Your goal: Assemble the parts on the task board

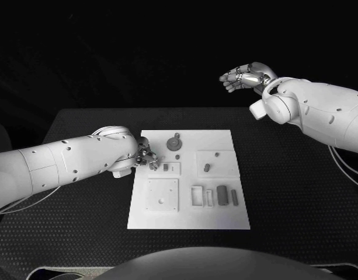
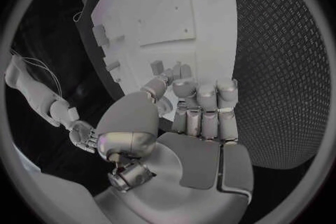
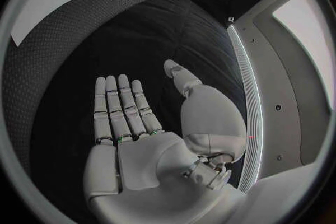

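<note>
Left hand [image 1: 148, 157] rested at task board's [image 1: 221, 219] left edge, fingers curled; hold on a part unclear. Right hand [image 1: 244, 76] hovered beyond table [image 1: 296, 192], flat-open, empty.

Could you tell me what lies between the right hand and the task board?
Nothing but bare black table. In the head view the right hand is raised beyond the table's far edge, well away from the task board, with no parts between.
</note>
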`<state>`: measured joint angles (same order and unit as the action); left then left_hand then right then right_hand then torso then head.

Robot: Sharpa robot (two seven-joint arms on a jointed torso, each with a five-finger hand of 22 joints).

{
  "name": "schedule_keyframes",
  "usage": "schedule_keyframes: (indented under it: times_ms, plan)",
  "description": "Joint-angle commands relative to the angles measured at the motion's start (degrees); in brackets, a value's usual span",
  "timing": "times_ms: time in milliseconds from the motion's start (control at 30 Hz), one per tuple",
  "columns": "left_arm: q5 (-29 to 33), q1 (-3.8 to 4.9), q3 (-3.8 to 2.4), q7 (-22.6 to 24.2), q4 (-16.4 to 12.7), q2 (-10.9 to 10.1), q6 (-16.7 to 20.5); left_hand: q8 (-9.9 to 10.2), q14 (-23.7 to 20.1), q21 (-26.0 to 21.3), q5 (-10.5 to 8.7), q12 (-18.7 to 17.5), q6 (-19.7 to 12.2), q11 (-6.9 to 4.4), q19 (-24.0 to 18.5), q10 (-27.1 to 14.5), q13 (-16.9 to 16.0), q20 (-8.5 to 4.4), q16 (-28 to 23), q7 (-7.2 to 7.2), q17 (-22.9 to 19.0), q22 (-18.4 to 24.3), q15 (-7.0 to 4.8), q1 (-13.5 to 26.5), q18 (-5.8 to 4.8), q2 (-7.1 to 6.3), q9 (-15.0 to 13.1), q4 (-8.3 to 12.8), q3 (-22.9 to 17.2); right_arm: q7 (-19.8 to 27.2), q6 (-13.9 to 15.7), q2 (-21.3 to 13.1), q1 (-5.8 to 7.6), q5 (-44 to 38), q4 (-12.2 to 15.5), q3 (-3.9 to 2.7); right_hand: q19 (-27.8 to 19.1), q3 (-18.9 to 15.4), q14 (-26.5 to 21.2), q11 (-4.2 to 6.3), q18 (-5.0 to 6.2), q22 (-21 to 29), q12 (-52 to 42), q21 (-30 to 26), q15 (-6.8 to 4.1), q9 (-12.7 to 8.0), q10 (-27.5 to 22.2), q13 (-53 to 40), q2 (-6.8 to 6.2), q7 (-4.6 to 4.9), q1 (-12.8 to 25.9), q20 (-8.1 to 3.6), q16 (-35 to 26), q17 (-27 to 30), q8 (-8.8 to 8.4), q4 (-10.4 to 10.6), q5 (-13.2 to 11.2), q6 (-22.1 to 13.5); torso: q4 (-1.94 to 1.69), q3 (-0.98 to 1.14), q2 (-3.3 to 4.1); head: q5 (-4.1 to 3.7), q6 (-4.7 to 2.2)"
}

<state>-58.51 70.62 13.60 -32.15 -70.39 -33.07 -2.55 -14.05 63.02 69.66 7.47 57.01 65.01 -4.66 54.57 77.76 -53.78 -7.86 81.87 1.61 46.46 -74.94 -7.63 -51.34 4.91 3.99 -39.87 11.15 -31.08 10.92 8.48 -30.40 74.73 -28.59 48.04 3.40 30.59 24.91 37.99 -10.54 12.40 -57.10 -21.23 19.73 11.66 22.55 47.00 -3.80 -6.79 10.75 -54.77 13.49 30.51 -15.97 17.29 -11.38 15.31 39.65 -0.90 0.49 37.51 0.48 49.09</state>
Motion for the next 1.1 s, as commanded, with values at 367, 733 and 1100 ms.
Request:
schedule_keyframes:
  times_ms: [367,733,1100]
  plan:
    - [-0.7,-0.23,0.02,-0.3,-0.4,-0.2,-1.6,-1.2,3.2,0.4,0.25,0.4,0.7,-0.40,0.5,0.0,0.2,-7.47,0.3,-0.20,-0.2,-1.0,-3.43,0.0,1.06,0.44,-0.6,-0.2,-0.3,0.4,-0.8,0.0,-0.07,0.0,0.1,-0.02,0.0,-0.1,-0.1,0.05,-0.66,-0.1,0.2,-0.3,0.16,-0.1,0.3,-0.1,-0.09,1.14,-0.5,-0.21,-0.3,0.1,0.28,0.4,0.1,-0.2,-0.02,-0.05,0.00,-0.01,0.24]
    - [-0.7,-0.26,0.02,-0.4,-0.5,-0.3,-1.6,-1.3,3.1,0.4,0.29,0.4,0.8,-0.42,0.4,-0.1,0.3,-7.48,0.2,-0.23,-0.3,-1.0,-3.44,-0.1,1.08,0.36,-0.6,-0.1,-0.3,0.4,-0.8,0.0,-0.12,0.0,-0.2,-0.02,0.0,-0.1,-0.1,0.05,-0.66,-0.2,0.3,-0.3,0.16,-0.1,0.3,-0.1,-0.07,1.14,-0.5,-0.22,-0.3,0.1,0.28,0.4,0.1,-0.2,-0.01,-0.03,0.02,0.07,0.28]
    - [-0.8,-0.27,0.02,-0.5,-0.3,-0.4,-2.0,-1.4,3.1,0.5,0.44,0.4,0.9,-0.45,0.3,-0.1,0.5,-7.48,0.2,-0.26,-0.4,-1.0,-3.45,-0.2,1.11,0.33,-0.7,0.1,-0.5,0.3,-0.8,-0.1,-0.14,0.0,-0.2,-0.02,0.0,-0.1,-0.1,0.06,-0.66,-0.2,0.3,-0.4,0.16,-0.1,0.3,-0.1,-0.08,1.14,-0.5,-0.23,-0.3,0.1,0.29,0.4,0.1,-0.2,-0.03,-0.04,-0.01,0.07,0.41]
